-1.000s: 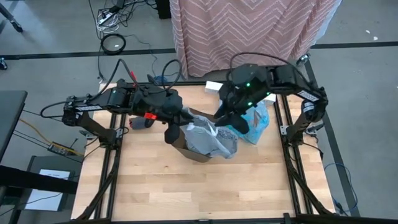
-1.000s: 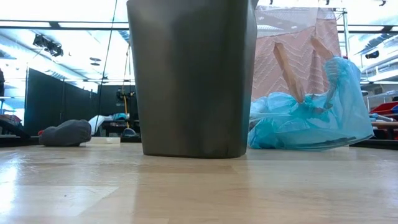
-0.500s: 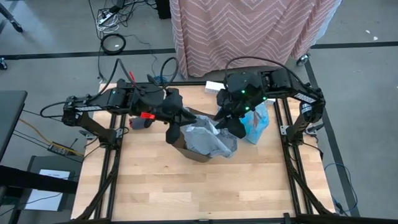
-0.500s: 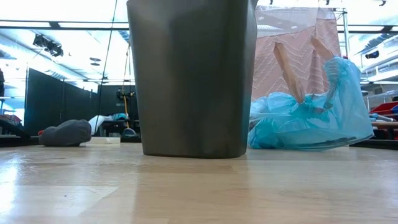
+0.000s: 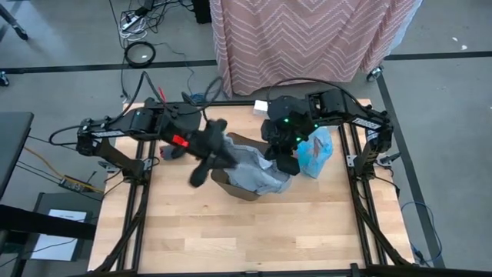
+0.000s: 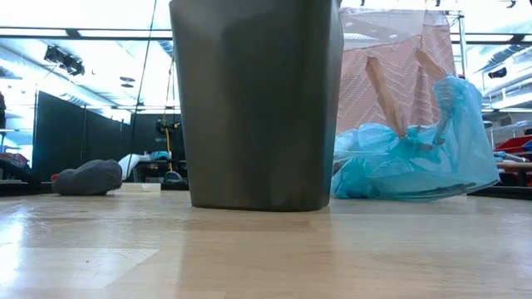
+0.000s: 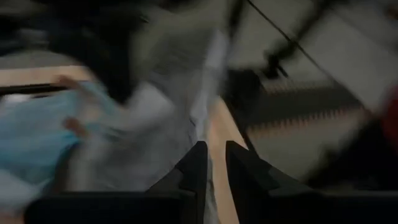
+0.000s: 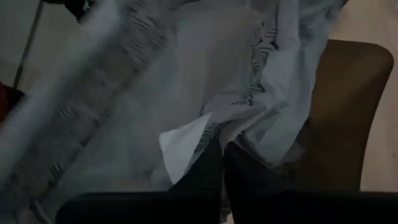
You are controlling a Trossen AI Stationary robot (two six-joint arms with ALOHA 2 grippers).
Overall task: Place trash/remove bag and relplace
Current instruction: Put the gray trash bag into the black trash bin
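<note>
Both arms reach mid-table, left pincer [image 5: 201,171] narrowly parted, right pincer [image 5: 285,163] closed.

The left gripper [image 7: 211,163] has its two dark fingers [image 7: 194,167] nearly together, a narrow gap between them. A grey bag [image 7: 165,118] lies just ahead of the jaws, with a blue bag [image 7: 34,134] off to one side beyond it, over the wooden table [image 7: 219,127].
</note>
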